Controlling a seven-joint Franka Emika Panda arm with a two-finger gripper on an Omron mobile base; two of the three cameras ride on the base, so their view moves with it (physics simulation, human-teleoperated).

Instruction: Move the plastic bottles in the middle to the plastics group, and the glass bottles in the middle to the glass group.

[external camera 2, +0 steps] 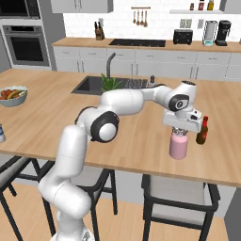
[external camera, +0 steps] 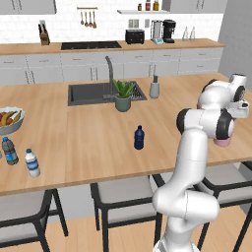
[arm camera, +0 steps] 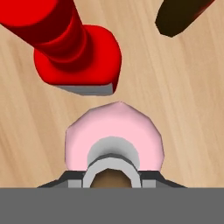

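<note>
I see my gripper (external camera 2: 179, 133) clamped on the squat pale-pink glass bottle's (external camera 2: 178, 147) neck, above the light wooden island counter (external camera 2: 56, 113), white kitchen cabinets (external camera 2: 141, 63) behind.

We see a long wooden island counter (external camera: 88, 138) across the middle of the left base view, with a dark sink (external camera: 88, 92) set in its upper middle, a potted plant (external camera: 122, 96) and a grey dispenser (external camera: 154, 87) just beside it. A fruit bowl (external camera: 9, 120) sits at the left edge, two clear bottles (external camera: 9, 151) (external camera: 32, 163) stand at lower left, and a navy bottle (external camera: 139, 137) stands at centre. In the right base view, a pink bottle (external camera 2: 178, 146) stands right of centre, near the counter's front edge, with a brown bottle (external camera 2: 202, 130) just beside it; the hand view shows a red bottle (arm camera: 76, 52) close by.
</note>
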